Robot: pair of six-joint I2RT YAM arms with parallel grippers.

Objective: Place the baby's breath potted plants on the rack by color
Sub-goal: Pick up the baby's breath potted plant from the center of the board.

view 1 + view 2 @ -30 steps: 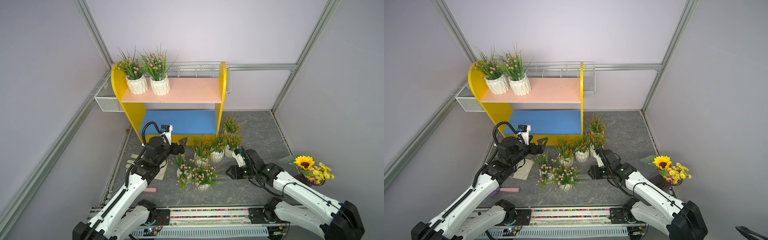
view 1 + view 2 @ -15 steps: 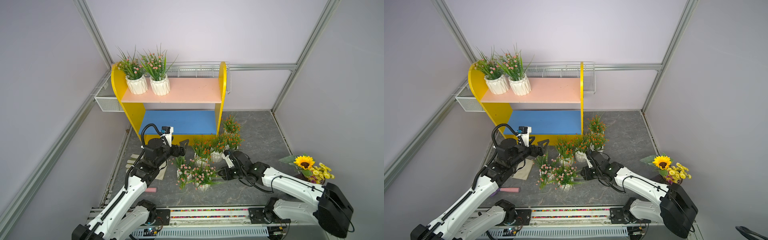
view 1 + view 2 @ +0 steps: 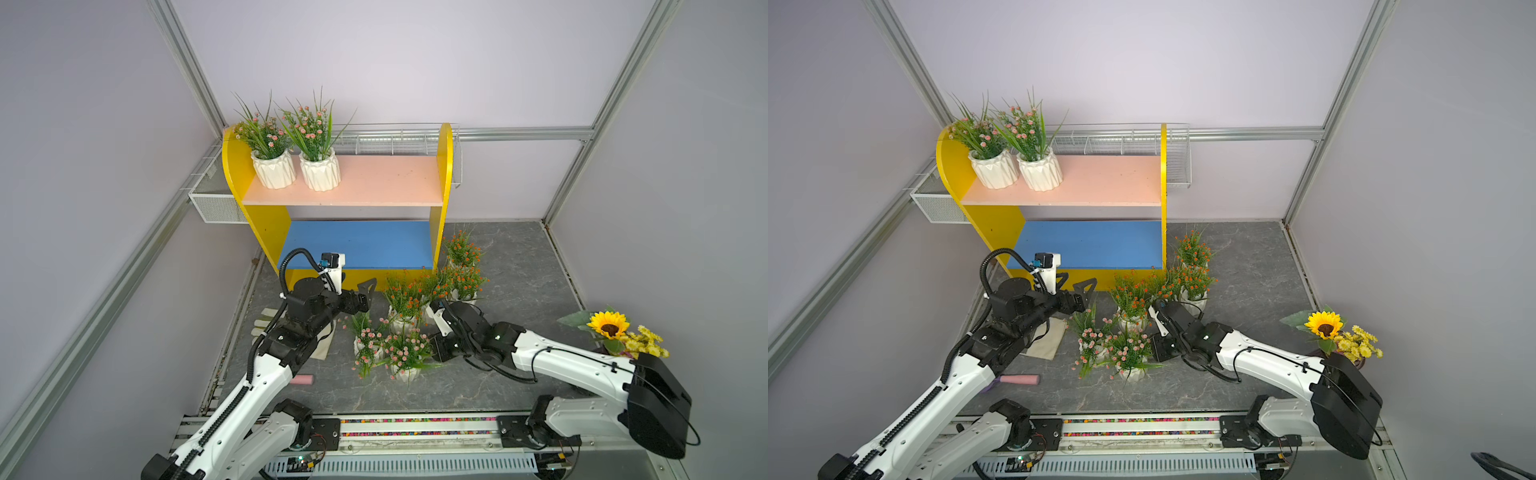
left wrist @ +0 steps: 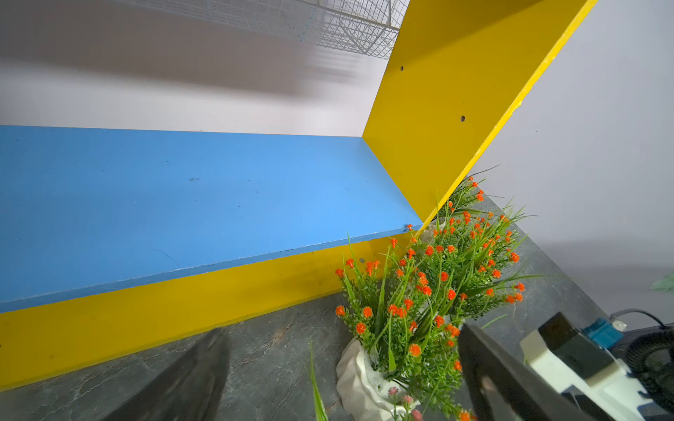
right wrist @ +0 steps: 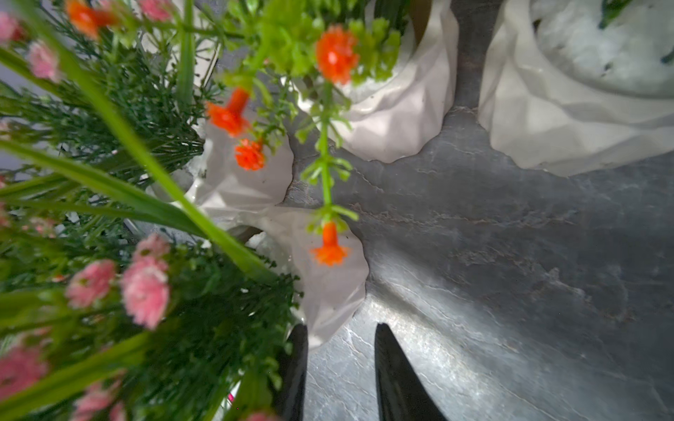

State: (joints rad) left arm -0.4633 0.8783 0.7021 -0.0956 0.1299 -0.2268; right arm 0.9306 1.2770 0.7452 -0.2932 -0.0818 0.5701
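Well, every plant is standing upright, long axis vertical, sprigs pointing up from a white pot. Two pink plants are sitting side by side at the left end of the upper board of the rack. The blue lower board is carrying nothing. Four orange plants are clustering on the worktop by the rack's right front corner. Two more pink ones are standing just in front of them (nearer the arms), their sprigs mingling.

The left jaws are hanging above the worktop just before the lower board's front edge, spread wide and holding nothing. In the left wrist view their black fingers are framing the nearest orange plant's pot, with neither one touching it.

The right jaws are sitting low among the plants, just beside the front pink one. In the right wrist view their fingers are standing only narrowly apart, with bare worktop showing in the gap. A white pot is lying just ahead of the tips. One tip is right at its wall (whether touching, I cannot tell), and nothing is pinched.
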